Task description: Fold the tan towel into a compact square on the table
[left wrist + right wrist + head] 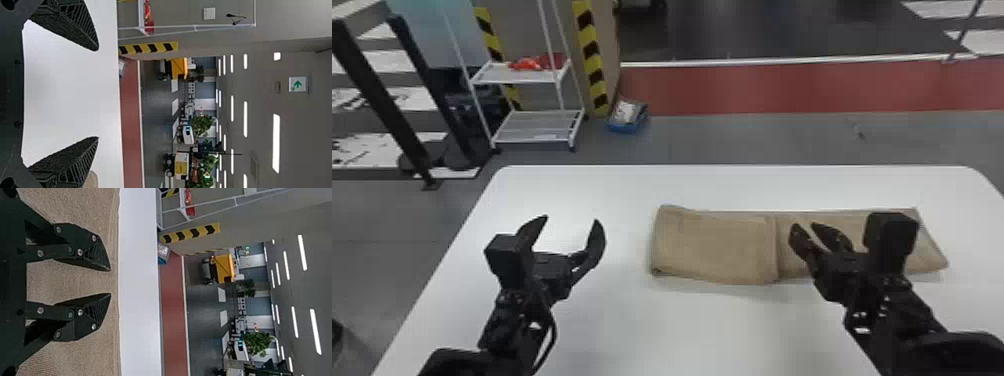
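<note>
Left of the tan towel (717, 250), the left claw (572, 220) gapes wide; over it, the right claw (804, 226) is narrowly open. Left wrist view: 1 green sign (297, 84) beyond.

I see tan towel (717, 250), white table (632, 325), black left gripper (571, 220), black right gripper (804, 226), red floor band (757, 87), yellow-and-black striped pillar edge (589, 55)

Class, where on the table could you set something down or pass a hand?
Bare tabletop lies between the towel and the far edge, between the left claw and the towel's left end, and along the towel's near side, left of the right claw. Crowded: the towel's right half, with that claw over it.
</note>
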Robot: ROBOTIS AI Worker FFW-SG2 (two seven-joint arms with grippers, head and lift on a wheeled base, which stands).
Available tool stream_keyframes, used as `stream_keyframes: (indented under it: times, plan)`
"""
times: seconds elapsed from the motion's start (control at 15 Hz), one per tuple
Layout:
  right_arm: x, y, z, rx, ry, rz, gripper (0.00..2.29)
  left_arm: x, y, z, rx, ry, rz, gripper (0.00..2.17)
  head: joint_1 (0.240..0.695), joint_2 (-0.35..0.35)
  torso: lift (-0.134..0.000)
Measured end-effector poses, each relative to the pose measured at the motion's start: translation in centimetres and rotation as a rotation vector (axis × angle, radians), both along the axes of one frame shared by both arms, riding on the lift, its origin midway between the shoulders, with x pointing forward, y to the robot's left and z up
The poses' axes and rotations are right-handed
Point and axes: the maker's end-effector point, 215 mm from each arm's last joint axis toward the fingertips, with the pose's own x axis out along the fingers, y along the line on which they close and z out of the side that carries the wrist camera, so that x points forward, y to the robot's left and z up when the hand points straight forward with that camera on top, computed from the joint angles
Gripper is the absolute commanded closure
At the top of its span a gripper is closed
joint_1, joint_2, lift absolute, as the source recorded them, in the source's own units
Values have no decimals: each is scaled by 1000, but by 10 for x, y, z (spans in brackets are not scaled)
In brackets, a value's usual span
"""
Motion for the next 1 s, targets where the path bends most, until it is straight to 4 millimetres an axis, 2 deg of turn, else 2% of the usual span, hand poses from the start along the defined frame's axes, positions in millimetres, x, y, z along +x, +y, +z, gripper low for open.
stream_keyframes:
  times: [0.53,0.73,1.0]
  plan:
    - [11,51,-34,-16,59,84,221,-2,-1,-5,6,9,-6,70,695,136,-109]
    - [10,55,-38,-31,65,88,346,-3,0,-8,7,14,-5,70,695,142,-109]
    - [8,48,-47,-58,92,68,475,-1,-1,-8,7,12,-8,70,695,135,-109]
